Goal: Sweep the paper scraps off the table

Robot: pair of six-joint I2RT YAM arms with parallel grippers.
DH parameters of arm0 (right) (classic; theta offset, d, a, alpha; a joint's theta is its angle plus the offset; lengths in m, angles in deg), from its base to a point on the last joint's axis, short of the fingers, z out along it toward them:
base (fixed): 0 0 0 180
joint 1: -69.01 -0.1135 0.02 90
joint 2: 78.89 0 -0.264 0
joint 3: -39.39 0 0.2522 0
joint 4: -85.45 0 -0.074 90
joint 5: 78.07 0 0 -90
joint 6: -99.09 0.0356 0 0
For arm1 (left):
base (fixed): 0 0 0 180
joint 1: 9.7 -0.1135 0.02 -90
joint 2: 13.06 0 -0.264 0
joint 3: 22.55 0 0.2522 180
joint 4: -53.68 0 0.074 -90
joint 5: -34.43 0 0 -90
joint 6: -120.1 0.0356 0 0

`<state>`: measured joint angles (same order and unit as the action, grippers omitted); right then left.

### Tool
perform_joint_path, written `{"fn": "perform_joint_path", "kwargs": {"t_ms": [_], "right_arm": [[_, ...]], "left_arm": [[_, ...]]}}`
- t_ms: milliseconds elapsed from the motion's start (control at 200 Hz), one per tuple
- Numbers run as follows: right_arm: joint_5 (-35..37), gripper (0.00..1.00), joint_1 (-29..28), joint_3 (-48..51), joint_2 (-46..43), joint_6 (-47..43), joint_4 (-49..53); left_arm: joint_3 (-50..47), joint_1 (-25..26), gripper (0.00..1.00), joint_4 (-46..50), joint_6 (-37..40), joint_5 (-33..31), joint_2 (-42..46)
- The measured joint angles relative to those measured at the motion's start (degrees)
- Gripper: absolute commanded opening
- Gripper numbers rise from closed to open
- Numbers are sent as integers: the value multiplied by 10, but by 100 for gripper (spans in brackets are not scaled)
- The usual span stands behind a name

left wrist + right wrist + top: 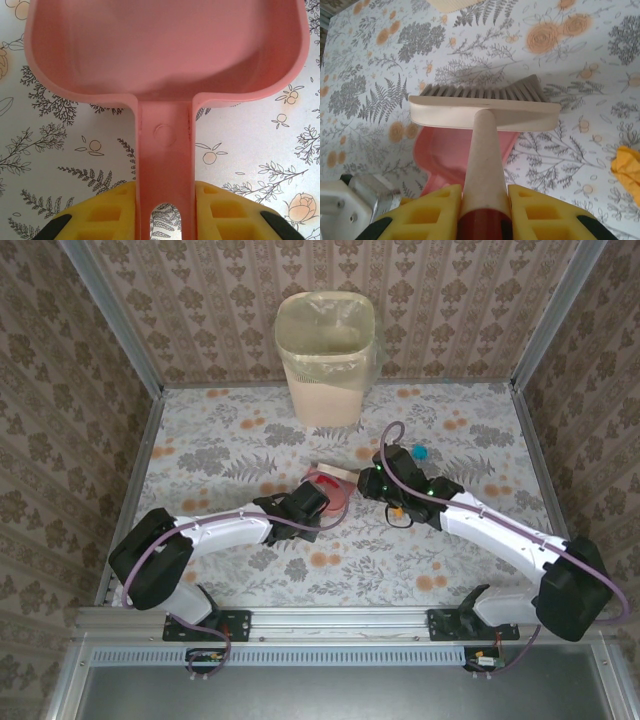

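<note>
Left tool clamps the pan handle, mouth down on the surface as a catcher; right tool clamps the brush. Orange scrap sits at the brush's 4 o'clock.

A robot lab cell dressed like a home: damask wall panels in metal rails enclose a floral-print desk with bolted-on robot arms.

L gripper, R gripper: clamped
</note>
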<state>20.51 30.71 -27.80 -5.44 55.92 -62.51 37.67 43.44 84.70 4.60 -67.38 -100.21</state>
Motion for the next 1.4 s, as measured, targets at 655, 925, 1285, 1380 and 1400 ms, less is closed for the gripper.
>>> {"fn": "perform_joint_path", "kwargs": {"t_ms": [655, 925, 1285, 1380, 1400], "right_arm": [[61, 0, 7, 8, -113, -29, 45], [116, 0, 23, 84, -159, -89, -5], [114, 0, 13, -16, -40, -186, 56], [114, 0, -7, -28, -34, -213, 73], [114, 0, -11, -31, -31, -218, 75]], "left_arm": [[-7, 0, 0, -15, 0, 0, 0], [-7, 17, 0, -24, 3, -27, -15], [-5, 24, 0, -43, 7, -39, -29], [-5, 24, 0, -44, 7, -39, -29], [-5, 24, 0, -45, 7, -40, -29]]}}
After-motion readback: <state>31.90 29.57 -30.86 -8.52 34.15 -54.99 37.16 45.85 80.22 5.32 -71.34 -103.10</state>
